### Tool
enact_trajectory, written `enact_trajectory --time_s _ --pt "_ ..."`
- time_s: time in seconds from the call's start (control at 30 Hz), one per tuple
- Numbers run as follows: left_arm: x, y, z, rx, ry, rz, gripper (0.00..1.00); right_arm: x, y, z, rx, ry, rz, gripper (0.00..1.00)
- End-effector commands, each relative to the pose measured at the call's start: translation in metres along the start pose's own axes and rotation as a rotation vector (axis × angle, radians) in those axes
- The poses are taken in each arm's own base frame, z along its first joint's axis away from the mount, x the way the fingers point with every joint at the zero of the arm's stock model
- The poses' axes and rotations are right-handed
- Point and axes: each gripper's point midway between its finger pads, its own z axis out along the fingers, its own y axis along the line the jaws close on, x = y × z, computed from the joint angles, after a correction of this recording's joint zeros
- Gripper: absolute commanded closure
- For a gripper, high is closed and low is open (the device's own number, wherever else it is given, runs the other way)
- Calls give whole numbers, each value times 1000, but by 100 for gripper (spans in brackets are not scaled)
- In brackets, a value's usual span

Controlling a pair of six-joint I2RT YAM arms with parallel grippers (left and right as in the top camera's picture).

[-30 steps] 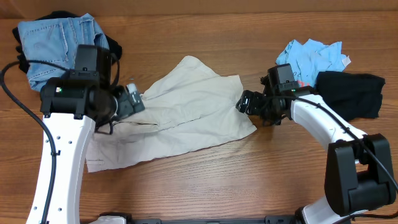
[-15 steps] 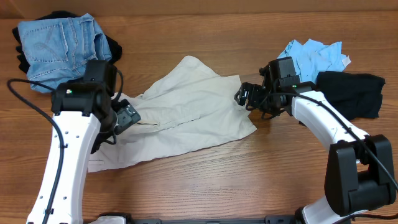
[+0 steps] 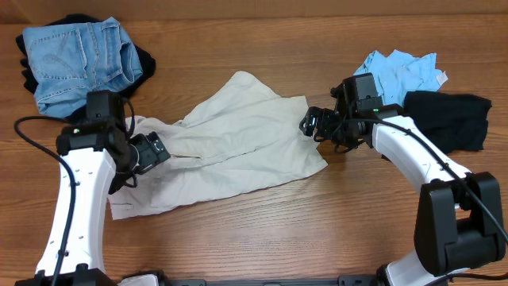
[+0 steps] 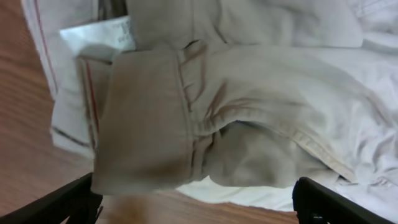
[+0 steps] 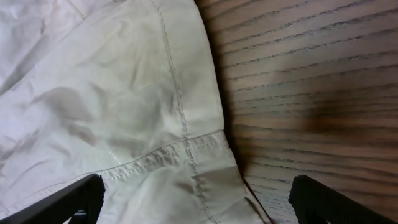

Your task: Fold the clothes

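A white sewn-in label point(image 4: 99, 34) shows at the turned-over band of the trousers point(image 3: 238, 143) in the left wrist view. Whatever is printed on it is too blurred to read, and no brand is legible anywhere.

The trousers are cream-beige cotton, spread crumpled and slanting across the middle of the wooden counter point(image 3: 262, 230). They have stitched seams, a folded band and thin reddish lines along one edge.

The left end effector point(image 3: 151, 151) is released, its jaws wide over the band at the trousers' left end and holding nothing. The right end effector point(image 3: 311, 123) is also released, jaws wide at the trousers' right hem where cloth meets bare wood.

Denim jeans point(image 3: 75, 59) lie on a black piece point(image 3: 145, 62) at the far left corner. A light-blue tee point(image 3: 401, 71) and a black garment point(image 3: 448, 119) lie touching at the far right.
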Motion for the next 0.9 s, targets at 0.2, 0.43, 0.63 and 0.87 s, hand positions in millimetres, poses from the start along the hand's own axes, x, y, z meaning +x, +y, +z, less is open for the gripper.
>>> enact_trajectory --time_s 0.2,0.43,0.63,0.87 --pt "-11 6 -15 -40 -41 77 3 -10 5 -3 -17 -28 -13 0" --pt "-23 7 -29 -67 -70 71 0 -10 5 -3 -16 -26 -17 0" --pt "-25 2 0 -70 8 90 1 -8 4 -3 -13 -19 -40 0" --pt "-17 -14 19 5 97 95 9 -8 5 -3 -13 -21 -41 0"
